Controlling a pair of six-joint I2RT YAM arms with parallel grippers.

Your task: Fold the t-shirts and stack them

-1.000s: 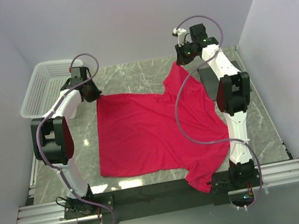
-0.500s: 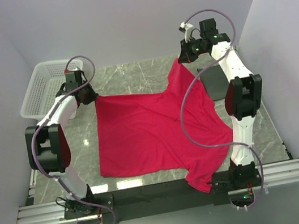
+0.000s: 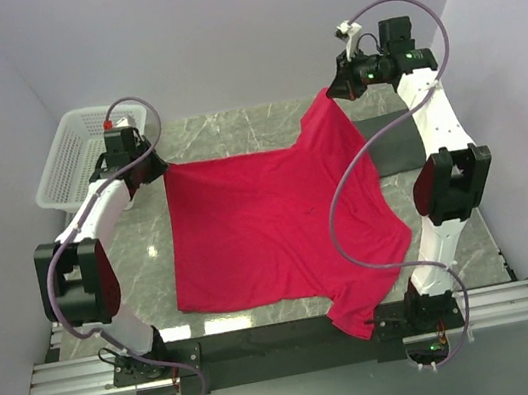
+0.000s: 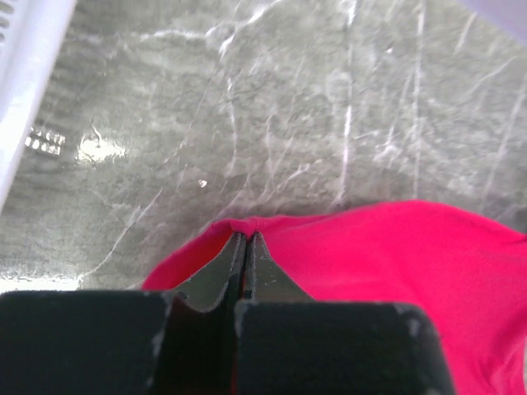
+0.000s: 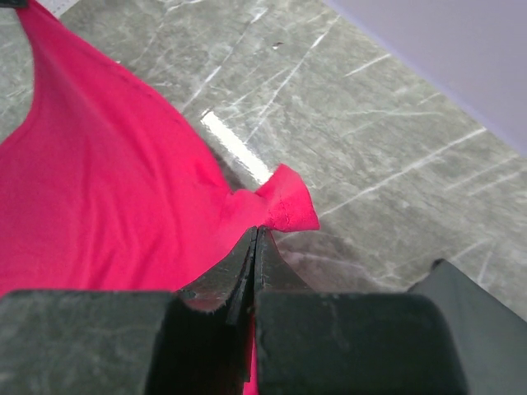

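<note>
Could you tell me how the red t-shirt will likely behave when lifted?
Probably floppy: the t-shirt drapes from its raised corner and hangs off the table. Likely light: the right gripper, jaws shut, holds that corner by a small pinch.

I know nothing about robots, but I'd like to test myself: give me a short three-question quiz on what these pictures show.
1. True or false: the left gripper and the right gripper are each shut on an edge of the red t-shirt.
2. Where is the white mesh basket? A: at the far left corner of the table; B: at the far right corner; C: on top of the shirt.
3. How many t-shirts are in view?

Key: 1 true. 2 A. 3 two.
</note>
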